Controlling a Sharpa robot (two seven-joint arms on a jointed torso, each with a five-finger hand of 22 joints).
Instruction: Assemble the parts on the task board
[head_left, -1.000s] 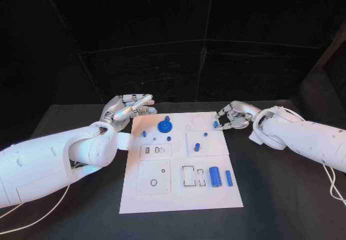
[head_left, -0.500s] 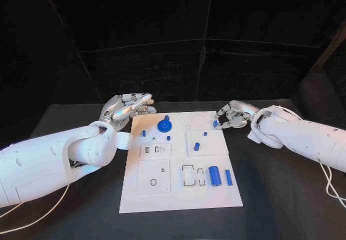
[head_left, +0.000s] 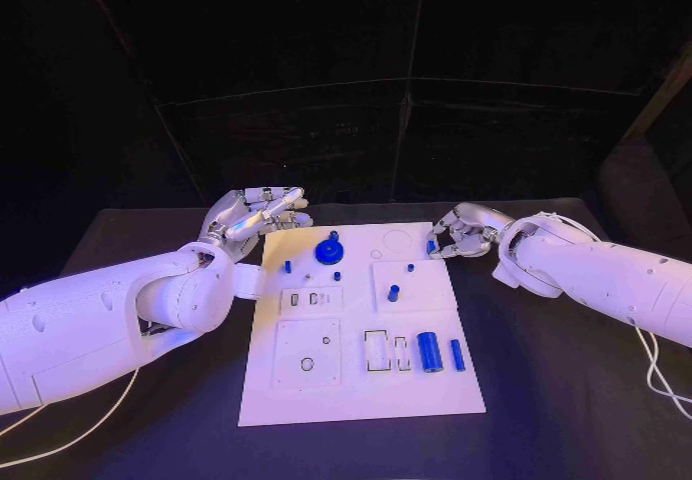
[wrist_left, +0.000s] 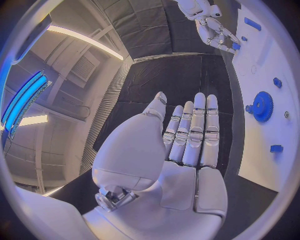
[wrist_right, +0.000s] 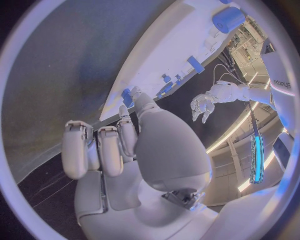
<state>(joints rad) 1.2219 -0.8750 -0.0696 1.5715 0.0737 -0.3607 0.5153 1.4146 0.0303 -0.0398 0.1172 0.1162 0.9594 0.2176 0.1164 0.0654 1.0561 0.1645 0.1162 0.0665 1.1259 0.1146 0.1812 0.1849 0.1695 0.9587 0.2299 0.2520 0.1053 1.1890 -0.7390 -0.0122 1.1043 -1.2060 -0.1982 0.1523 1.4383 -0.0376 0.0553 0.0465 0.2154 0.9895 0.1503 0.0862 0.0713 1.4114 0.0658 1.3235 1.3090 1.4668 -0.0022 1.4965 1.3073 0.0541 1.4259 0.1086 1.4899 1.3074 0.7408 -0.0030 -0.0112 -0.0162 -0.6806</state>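
**Left hand hangs free, right hand at the board's far corner**

Over on the left, the left hand hovers above the black desk just beside the far left corner of the task board; its fingers are stretched out straight and side by side, holding nothing at all. Moving onto the white board, a blue gear stands near the far edge with a small blue peg to its left and another blue peg closer in. Nearer the front edge, a blue cylinder lies beside a slimmer blue bar. Now to the right: the right hand sits at the board's far right corner, fingers curled in, with a small blue part at its fingertips. Whether it is actually pinching that part, I cannot tell.
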